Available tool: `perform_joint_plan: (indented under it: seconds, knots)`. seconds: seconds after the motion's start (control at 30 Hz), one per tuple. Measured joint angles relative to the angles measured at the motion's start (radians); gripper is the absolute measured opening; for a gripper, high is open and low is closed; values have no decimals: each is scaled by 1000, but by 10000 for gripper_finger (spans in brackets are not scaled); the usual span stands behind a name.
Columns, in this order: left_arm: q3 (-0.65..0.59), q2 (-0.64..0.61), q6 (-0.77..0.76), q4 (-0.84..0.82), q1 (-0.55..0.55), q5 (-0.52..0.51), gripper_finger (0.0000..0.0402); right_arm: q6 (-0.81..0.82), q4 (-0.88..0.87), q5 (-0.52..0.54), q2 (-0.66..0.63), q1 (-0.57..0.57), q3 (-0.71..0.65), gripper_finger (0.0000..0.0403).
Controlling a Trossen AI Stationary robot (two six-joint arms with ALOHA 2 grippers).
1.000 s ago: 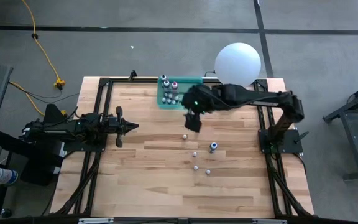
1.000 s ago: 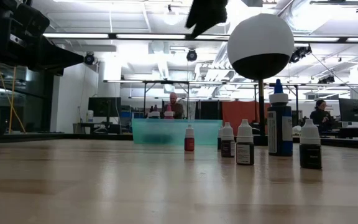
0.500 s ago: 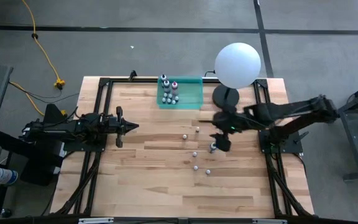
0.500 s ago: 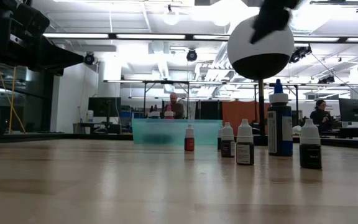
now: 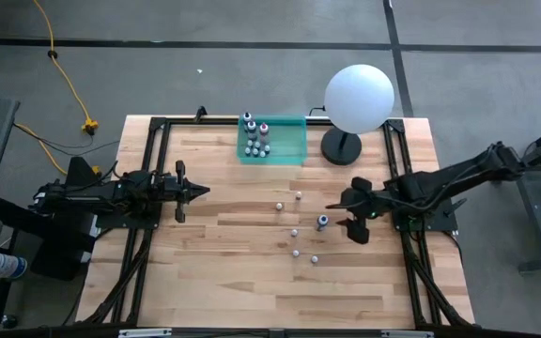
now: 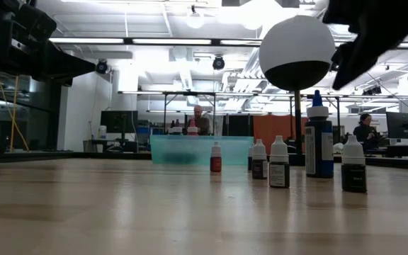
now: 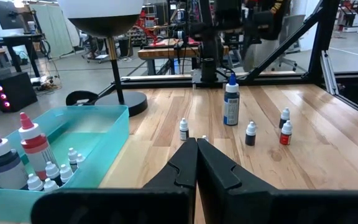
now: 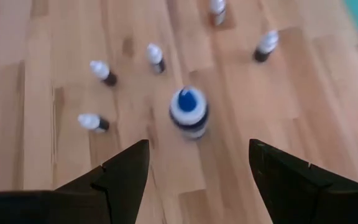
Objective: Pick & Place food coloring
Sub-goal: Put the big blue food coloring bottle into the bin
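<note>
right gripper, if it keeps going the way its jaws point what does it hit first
Most likely the blue-capped bottle, which sits centred between the open jaws of the right gripper in the right wrist view. The gripper is above it, so the exact contact point is uncertain; smaller bottles stand beyond.

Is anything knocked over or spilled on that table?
Nothing stands out. The loose bottles on the wood, including the blue bottle, all stand upright, and no liquid shows. The rest stand in the teal tray. The right end effector hangs open beside the blue bottle.
</note>
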Motion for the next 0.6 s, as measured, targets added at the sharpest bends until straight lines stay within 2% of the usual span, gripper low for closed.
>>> perform_joint_plan:
  seconds: [0.1, 0.3, 0.6]
  knots:
    - [0, 0, 0, 0, 0, 0, 0, -37, 38, -33, 17, 3, -27, 263]
    - [0, 0, 0, 0, 0, 0, 0, -154, 80, -31, 77, -15, -24, 263]
    - [0, 0, 0, 0, 0, 0, 0, -296, 56, -75, 239, -65, 79, 263]
